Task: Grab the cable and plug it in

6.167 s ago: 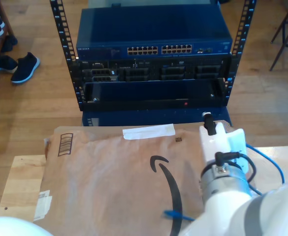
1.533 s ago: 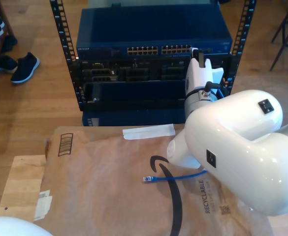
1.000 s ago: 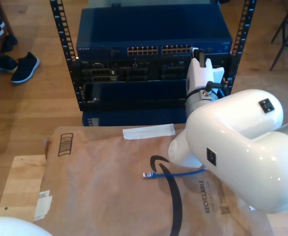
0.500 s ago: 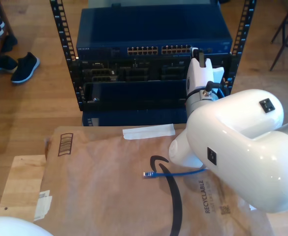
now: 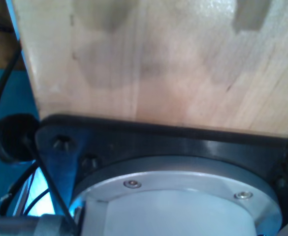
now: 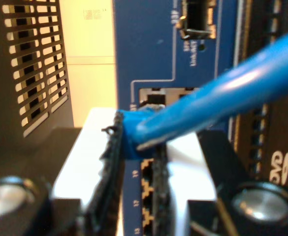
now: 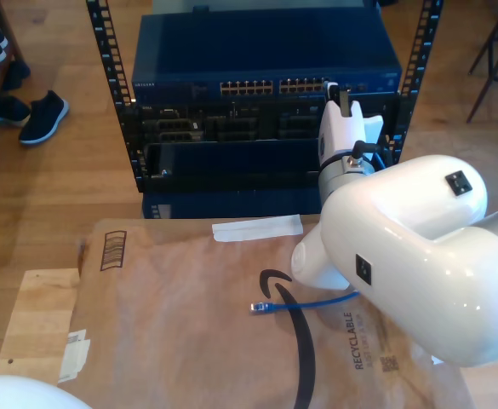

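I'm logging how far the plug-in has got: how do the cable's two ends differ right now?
The near plug lies loose on the brown paper packaging, with nothing gripping it. The far plug is pinched between the fingers of my second gripper, raised at the blue network switch, right by its port row. Both belong to one thin blue cable.

- The cable (image 7: 304,302) is looking like smooth, glossy blue plastic, with a translucent plug at its free end.
- The paper mailer (image 7: 189,324) is showing matt brown kraft paper, lightly creased.
- The arm's shell (image 7: 419,256) is gleaming as glossy white plastic.
- The switch (image 7: 266,60) is showing matt blue painted metal.
- The tabletop (image 5: 158,64) is appearing as pale, smooth wood.
- The floor (image 7: 53,179) is shining as varnished wood.
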Available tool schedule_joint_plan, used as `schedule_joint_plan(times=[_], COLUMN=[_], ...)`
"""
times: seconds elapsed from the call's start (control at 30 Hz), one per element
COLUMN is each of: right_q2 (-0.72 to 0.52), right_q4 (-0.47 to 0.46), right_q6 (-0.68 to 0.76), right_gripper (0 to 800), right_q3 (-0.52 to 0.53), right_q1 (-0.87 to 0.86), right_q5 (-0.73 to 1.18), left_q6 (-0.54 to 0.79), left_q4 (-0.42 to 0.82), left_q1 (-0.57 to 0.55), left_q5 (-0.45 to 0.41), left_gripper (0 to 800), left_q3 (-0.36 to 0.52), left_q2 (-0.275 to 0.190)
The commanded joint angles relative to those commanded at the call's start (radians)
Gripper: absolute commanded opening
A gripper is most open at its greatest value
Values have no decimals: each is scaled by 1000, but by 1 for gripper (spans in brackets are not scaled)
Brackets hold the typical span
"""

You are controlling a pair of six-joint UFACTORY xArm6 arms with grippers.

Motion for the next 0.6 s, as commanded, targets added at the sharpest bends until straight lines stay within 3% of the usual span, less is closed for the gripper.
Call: schedule_joint_plan(times=[0.6], right_q2=[14], right_q4=[0], right_q6=[2], right_gripper=[0], right_q3=[-26], right_q1=[-14], right_q5=[18], left_q6=[0], left_q4=[0], left_q1=[0], left_q5=[0], left_gripper=[799], left_q3=[0], left_q2=[0])
